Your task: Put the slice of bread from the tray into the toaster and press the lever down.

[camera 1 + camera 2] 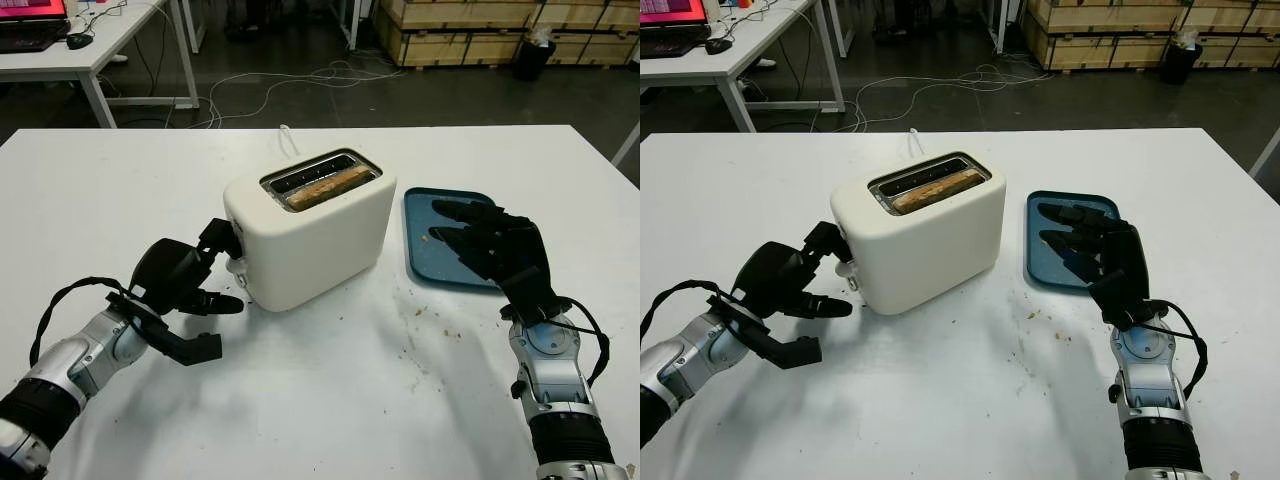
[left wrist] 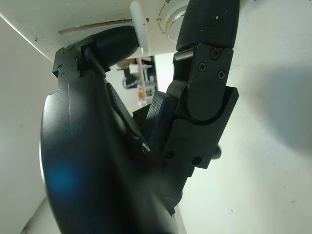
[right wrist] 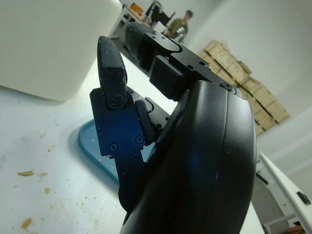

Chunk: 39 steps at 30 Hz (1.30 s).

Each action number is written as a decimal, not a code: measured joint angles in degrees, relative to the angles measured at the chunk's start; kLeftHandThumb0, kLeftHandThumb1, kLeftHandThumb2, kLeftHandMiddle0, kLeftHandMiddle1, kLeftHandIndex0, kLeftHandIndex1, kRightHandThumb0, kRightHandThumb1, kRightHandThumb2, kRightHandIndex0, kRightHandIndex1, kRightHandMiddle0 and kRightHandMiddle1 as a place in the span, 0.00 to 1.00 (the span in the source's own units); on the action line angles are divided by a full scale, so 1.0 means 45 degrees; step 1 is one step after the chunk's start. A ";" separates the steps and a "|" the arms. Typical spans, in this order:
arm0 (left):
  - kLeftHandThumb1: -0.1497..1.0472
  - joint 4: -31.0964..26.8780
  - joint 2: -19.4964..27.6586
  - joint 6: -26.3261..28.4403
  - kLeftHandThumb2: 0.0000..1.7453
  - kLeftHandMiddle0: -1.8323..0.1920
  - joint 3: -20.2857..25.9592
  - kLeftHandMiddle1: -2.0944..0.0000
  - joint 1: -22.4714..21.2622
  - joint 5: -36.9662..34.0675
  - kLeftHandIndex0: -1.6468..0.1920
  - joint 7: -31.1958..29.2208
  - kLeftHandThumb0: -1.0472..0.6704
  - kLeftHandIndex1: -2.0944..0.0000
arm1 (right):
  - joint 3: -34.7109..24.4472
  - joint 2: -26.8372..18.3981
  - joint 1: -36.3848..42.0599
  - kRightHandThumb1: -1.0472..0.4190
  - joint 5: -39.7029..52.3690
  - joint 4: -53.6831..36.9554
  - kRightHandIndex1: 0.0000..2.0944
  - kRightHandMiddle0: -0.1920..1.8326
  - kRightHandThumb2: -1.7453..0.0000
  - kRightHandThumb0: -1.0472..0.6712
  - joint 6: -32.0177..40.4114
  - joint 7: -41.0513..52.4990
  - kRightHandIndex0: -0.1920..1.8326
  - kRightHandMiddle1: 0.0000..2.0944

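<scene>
Bread (image 1: 325, 186) is sitting in the front slot of the white toaster (image 1: 320, 245), its crust edge showing just inside the slot opening, so the loading step appears complete and the lever step is in hand. The blue tray (image 1: 425, 245) is lying to the right of the toaster, holding only crumbs.

The left hand (image 1: 185, 290) is working at the toaster's end face. In the left wrist view, one fingertip (image 2: 114, 44) is bearing against the white lever (image 2: 139, 27) beside the numbered dial (image 2: 173, 22), while the other fingers are curling loosely and clamping nothing. Whether the lever is latching at the bottom of its travel cannot be told; the bread sitting low suggests it is fully or nearly down.

The right hand (image 1: 495, 245) is hovering over the tray, open and holding nothing.

The next move is likely calling for a straight downward push on the lever until it catches, keeping the fingertip from slipping off the small tab.
</scene>
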 measured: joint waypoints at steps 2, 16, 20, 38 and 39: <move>0.89 0.0495 -0.0411 -0.0057 0.52 0.13 0.0232 0.17 -0.0052 0.0125 0.61 0.0356 0.00 0.17 | 0.0032 0.0002 -0.0053 0.09 0.0002 0.0087 0.01 0.58 0.91 0.34 0.0000 0.0008 0.65 0.00; 0.89 0.1685 -0.1591 -0.2192 0.49 0.13 0.2022 0.17 0.0239 0.0540 0.89 0.3239 0.00 0.17 | 0.0021 0.0024 -0.0079 0.09 0.0019 0.0164 0.01 0.58 0.92 0.34 -0.0001 0.0000 0.64 0.00; 0.89 0.1632 -0.1776 -0.2423 0.47 0.18 0.2123 0.17 0.0385 0.0793 0.89 0.3618 0.00 0.17 | 0.0023 0.0033 -0.0079 0.09 0.0020 0.0164 0.01 0.58 0.92 0.35 -0.0001 -0.0002 0.64 0.00; 0.89 0.3499 -0.2044 -0.7096 0.40 0.70 0.2795 0.17 -0.0276 0.1685 0.80 0.8587 0.08 0.63 | 0.0038 0.0032 -0.0081 0.09 0.0004 0.0191 0.01 0.58 0.92 0.34 -0.0001 -0.0019 0.65 0.00; 0.89 0.3546 -0.2041 -0.7273 0.40 0.72 0.2949 0.17 -0.0475 0.1687 0.80 0.8815 0.08 0.66 | 0.0040 0.0033 -0.0081 0.09 0.0003 0.0191 0.01 0.58 0.92 0.34 -0.0001 -0.0020 0.65 0.00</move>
